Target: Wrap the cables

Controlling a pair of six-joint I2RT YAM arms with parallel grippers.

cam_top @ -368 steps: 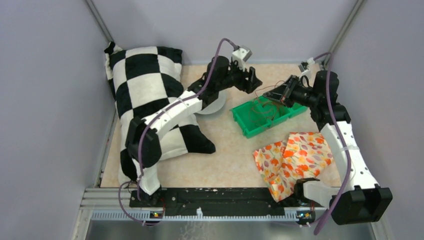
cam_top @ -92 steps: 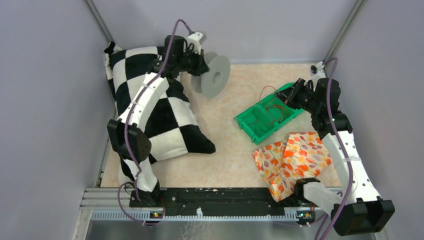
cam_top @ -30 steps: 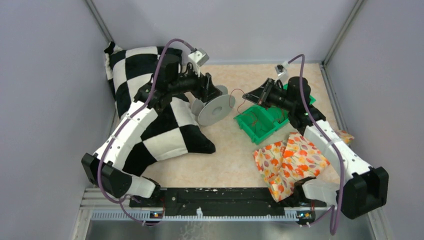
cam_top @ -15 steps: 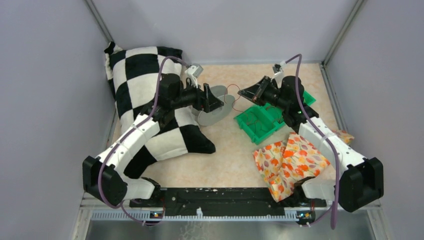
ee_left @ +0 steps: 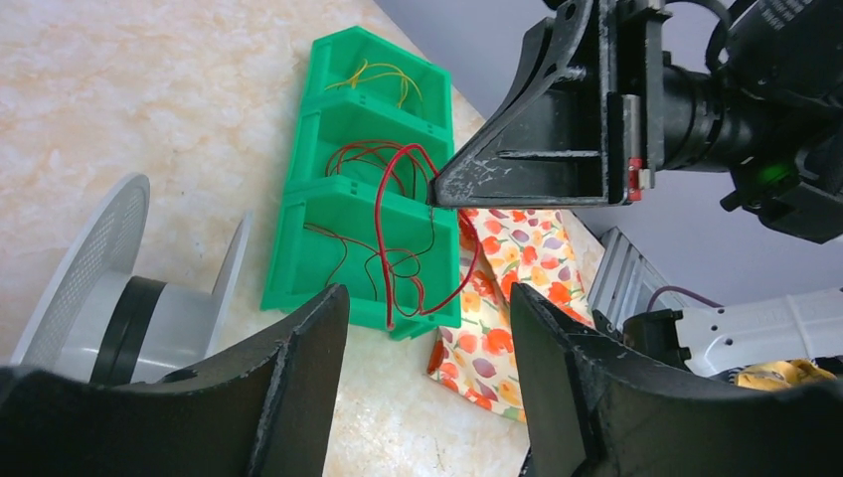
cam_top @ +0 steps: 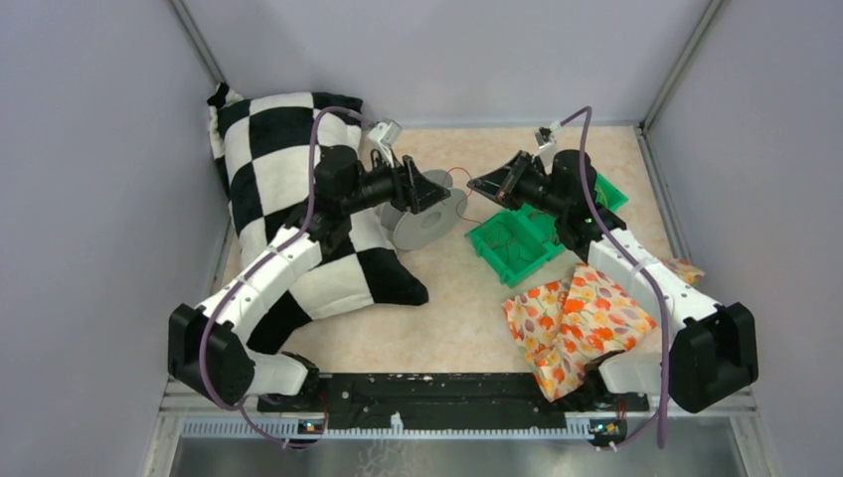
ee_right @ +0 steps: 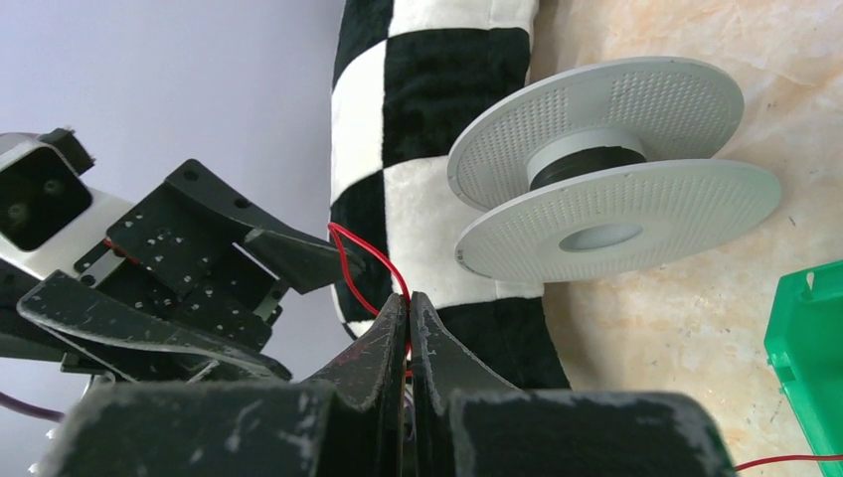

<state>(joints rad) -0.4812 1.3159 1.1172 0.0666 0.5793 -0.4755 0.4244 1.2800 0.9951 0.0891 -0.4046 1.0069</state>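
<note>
A floral cloth (cam_top: 577,323) lay nearest. Beyond it, cables (ee_left: 383,224) curled in the green bin (ee_left: 343,186), and one red strand rose to the right end effector (ee_right: 410,303), which pinched it tight. The left end effector (ee_left: 427,293) gaped above the spool (ee_right: 636,209).

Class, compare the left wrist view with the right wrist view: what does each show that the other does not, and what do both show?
Left wrist only: thin yellow cables in the far end compartment of the green plastic three-compartment tray, and the orange floral cloth beside it. Right wrist only: the black-and-white checkered pillow next to the grey plastic spool. Both: the spool, at least a corner of the tray, and the thin red cable pinched in the shut right gripper, with the open left gripper facing it.
</note>
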